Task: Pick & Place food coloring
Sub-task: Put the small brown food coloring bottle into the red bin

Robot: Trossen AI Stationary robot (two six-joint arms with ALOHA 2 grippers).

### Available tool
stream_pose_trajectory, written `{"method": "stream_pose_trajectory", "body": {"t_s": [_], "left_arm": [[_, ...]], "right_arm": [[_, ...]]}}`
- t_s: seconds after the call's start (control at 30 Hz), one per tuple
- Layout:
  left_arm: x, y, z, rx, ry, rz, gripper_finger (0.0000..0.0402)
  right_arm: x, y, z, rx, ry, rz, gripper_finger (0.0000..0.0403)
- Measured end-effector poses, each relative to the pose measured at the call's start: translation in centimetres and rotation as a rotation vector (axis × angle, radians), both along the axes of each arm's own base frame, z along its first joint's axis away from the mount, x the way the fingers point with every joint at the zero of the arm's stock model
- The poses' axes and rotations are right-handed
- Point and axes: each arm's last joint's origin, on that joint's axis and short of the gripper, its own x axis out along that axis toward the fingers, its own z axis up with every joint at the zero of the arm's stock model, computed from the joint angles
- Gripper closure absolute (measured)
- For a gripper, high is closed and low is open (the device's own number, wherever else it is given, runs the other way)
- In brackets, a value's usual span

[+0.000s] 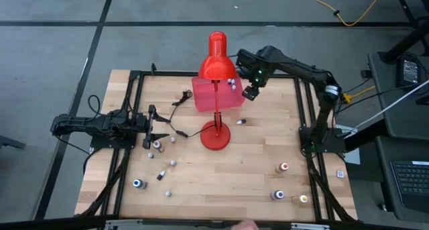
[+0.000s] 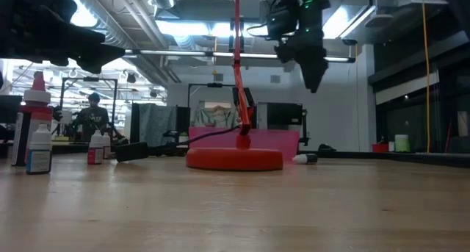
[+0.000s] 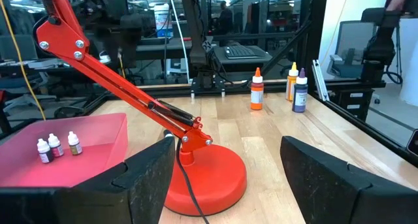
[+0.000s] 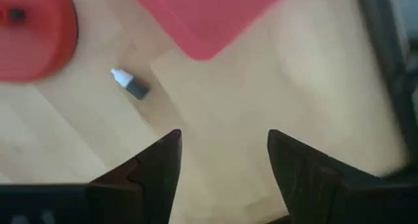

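Several tiny food coloring bottles stand scattered on the wooden table (image 1: 221,173). Three of them stand inside the pink tray (image 1: 209,99) (image 3: 59,145). One dark bottle with a white cap (image 4: 130,84) (image 1: 240,121) lies on its side between the tray and the lamp base. My right gripper (image 1: 249,92) (image 4: 222,162) hangs open and empty, high above the table beside the tray's right edge (image 2: 308,57). My left gripper (image 1: 158,126) (image 3: 225,178) is open and empty, high at the table's left, facing the lamp base (image 3: 209,178); a few bottles (image 1: 155,145) stand just on its near side.
A tall red desk lamp (image 1: 216,62) stands mid-table, its arm slanting over the pink tray and its cord (image 1: 179,99) trailing left. Larger bottles stand near the right near corner (image 1: 283,167) (image 1: 277,195) (image 1: 301,199) and the left near corner (image 1: 139,184). A black frame rails the table sides.
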Motion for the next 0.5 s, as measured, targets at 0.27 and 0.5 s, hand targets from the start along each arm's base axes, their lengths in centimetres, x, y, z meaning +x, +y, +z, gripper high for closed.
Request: {"method": "stream_pose_trajectory", "body": {"t_s": [0.27, 0.5], "left_arm": [[0.0, 0.0, 0.0, 0.000, 0.000, 0.000, 0.0130], [0.0, 0.0, 0.0, 0.000, 0.000, 0.000, 0.0128]], "right_arm": [[-3.5, 4.3, -1.2, 0.002, -0.086, -0.419, 0.0175], [-5.6, 7.6, -4.0, 0.039, -0.193, -0.731, 0.0175]]}}
